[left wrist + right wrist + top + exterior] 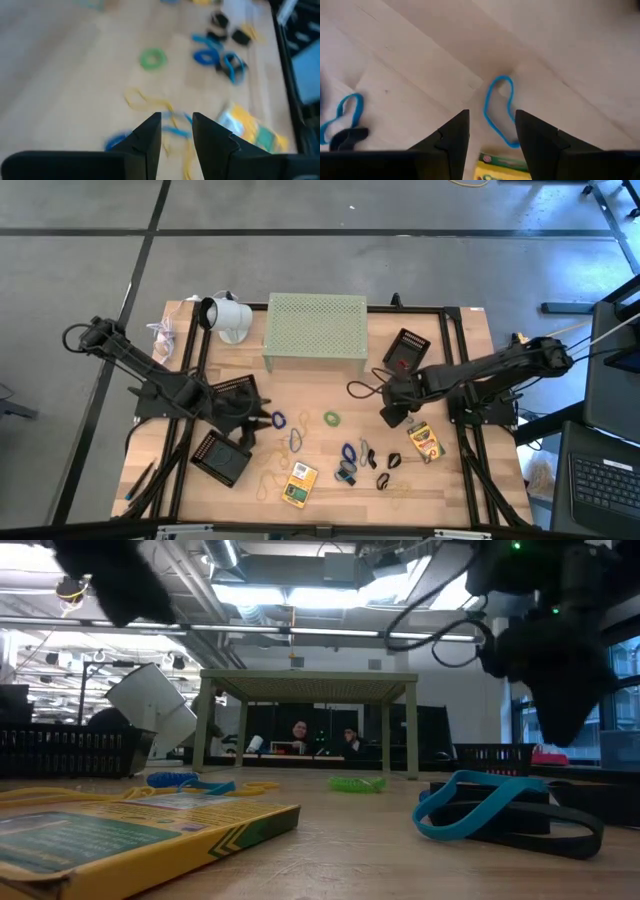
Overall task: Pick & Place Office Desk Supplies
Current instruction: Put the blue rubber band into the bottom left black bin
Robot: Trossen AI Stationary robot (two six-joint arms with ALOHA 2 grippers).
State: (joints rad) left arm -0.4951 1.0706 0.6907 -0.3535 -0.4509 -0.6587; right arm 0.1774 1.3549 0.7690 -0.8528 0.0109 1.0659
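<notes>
Right pincer (491, 131) parted, empty, above thin blue rubber loop (499, 110) on pale wood-grain table (420, 60); left pincer (176, 131) narrowly parted, empty.

- Both arms are dark, near-black, built of jointed segments with rounded housings at the joints.
- The left arm (150, 375) carries a looped black cable at its far left end.
- The right arm (480, 375) has a black cable curling off near its wrist.
- Each gripper ends in two matte black wedge-shaped fingers (452, 135), flat-faced and tapering to blunt tips.
</notes>
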